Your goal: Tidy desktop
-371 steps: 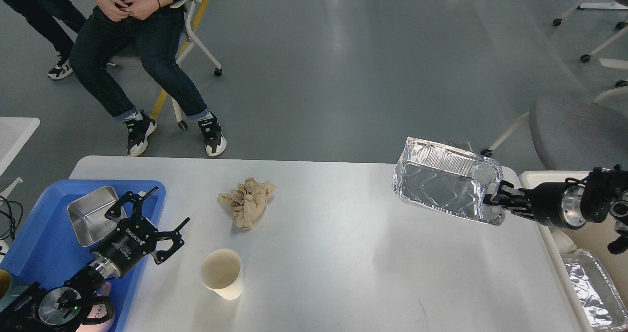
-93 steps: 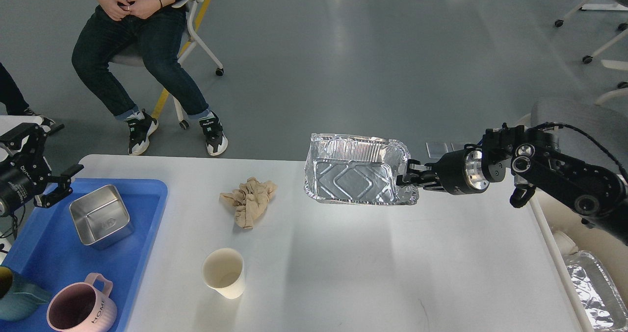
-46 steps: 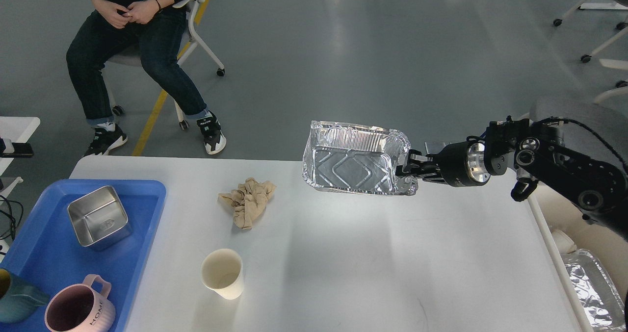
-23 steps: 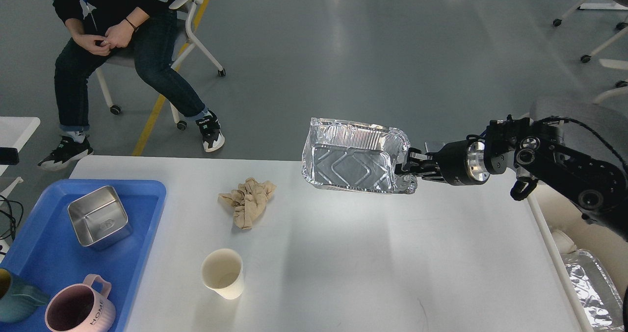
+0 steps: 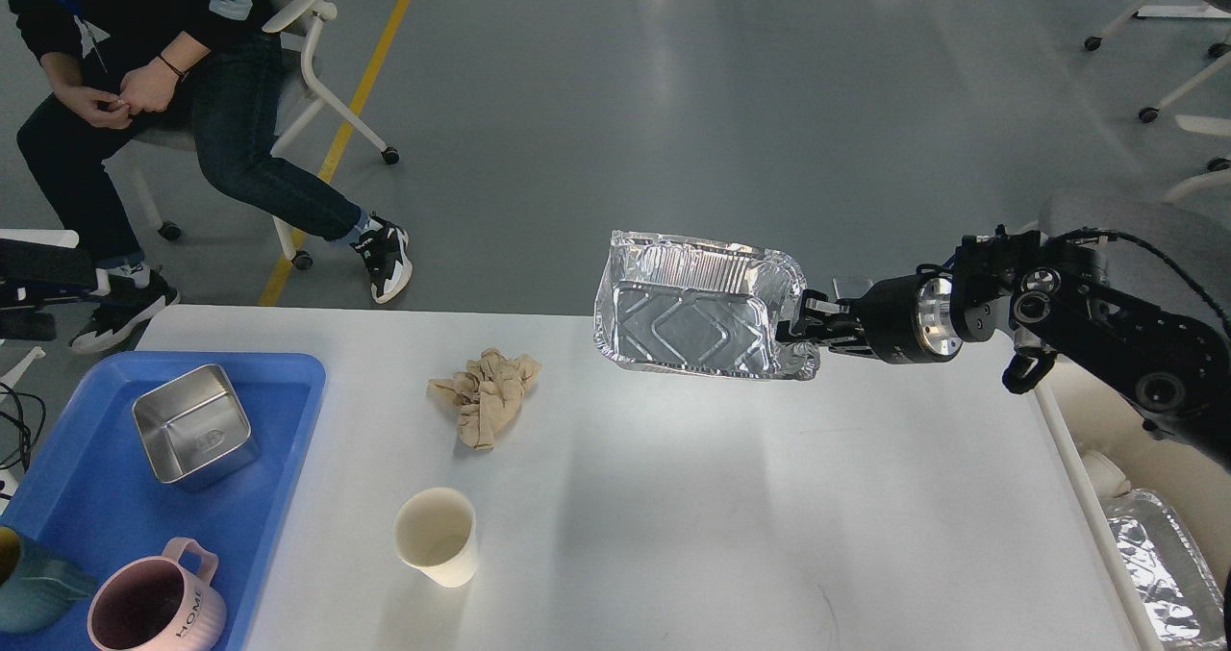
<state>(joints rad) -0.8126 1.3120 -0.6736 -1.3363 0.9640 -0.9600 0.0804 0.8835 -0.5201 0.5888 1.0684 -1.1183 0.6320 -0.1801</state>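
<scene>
The desktop (image 5: 673, 536) is a wide white tabletop filling the lower view. My right gripper (image 5: 806, 330) reaches in from the right and is shut on the right rim of a shiny foil tray (image 5: 697, 307), held tilted in the air over the table's far edge. A crumpled beige cloth (image 5: 486, 397) lies left of centre, well left of the tray. A cream paper cup (image 5: 436, 537) stands upright in front of the cloth. My left gripper is partly in view at the far left edge.
A blue plastic tray (image 5: 96, 507) at the left holds a square steel container (image 5: 192, 426), a pink mug (image 5: 159, 613) and a teal cup (image 5: 29, 588). Another foil tray (image 5: 1159, 569) lies in a bin at the right. A seated person (image 5: 144, 84) is beyond the far left corner.
The right gripper carried the foil tray leftward to mid-table and now holds it nearly still. The left arm left the blue tray and went up to the far left edge of the view. The seated person shifted left.
</scene>
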